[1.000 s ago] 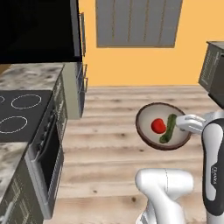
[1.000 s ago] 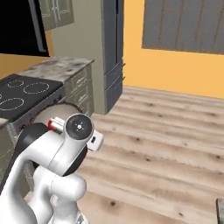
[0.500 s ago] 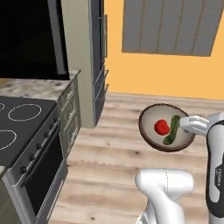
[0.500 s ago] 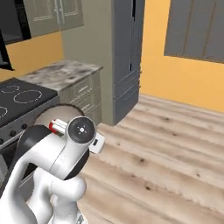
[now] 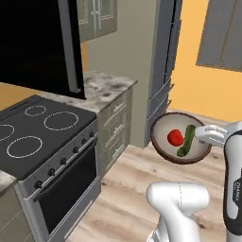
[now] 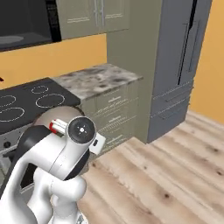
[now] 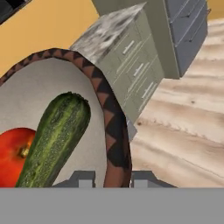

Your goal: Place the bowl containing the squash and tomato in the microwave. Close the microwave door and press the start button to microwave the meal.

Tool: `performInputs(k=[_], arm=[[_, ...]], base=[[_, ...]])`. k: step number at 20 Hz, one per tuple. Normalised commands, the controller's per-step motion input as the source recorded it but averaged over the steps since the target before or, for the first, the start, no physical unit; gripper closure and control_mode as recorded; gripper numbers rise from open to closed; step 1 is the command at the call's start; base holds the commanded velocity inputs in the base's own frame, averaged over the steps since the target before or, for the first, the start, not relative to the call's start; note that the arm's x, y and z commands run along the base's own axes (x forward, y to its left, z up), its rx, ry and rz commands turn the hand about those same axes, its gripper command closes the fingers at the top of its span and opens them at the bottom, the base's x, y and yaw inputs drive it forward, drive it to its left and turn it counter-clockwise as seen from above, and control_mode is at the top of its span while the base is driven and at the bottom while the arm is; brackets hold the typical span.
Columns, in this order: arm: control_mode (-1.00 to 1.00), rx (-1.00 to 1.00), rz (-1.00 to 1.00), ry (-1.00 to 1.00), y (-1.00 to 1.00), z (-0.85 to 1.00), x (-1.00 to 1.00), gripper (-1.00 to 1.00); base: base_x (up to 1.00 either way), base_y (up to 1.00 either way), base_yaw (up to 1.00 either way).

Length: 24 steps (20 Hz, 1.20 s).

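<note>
Hand view shows my gripper (image 7: 113, 178) pinching the rim of the bowl (image 7: 114, 131), one finger on each side. I hold the bowl up in the air over the wood floor (image 5: 127, 189), to the right of the stove (image 5: 42, 142). Inside the bowl, the squash (image 5: 186, 140) lies just beside the tomato (image 5: 175, 137).

I'm looking into a home kitchen: a black four-ring stove (image 5: 42, 137) with an oven below, a speckled stone worktop (image 5: 101, 87) just beside the stove, grey-green drawers (image 6: 116, 111) under that worktop, a tall grey fridge (image 6: 181, 61) beyond, and wood plank floor (image 6: 166, 183).
</note>
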Motion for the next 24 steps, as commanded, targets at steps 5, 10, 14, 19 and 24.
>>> performInputs(k=[5,10,14,19,24], arm=[[1.0,0.0,0.0,0.0,0.0,0.0,0.0,1.0],[1.0,0.0,0.0,0.0,0.0,0.0,0.0,1.0],[1.0,0.0,0.0,0.0,0.0,0.0,0.0,1.0],[1.0,0.0,0.0,0.0,0.0,0.0,0.0,1.0],[1.0,0.0,0.0,0.0,0.0,0.0,0.0,1.0]], base=[[0.5,-0.25,0.72],[0.57,-0.26,0.7],[0.6,-0.34,0.67],[0.63,-0.44,0.62],[0.55,-0.65,0.52]])
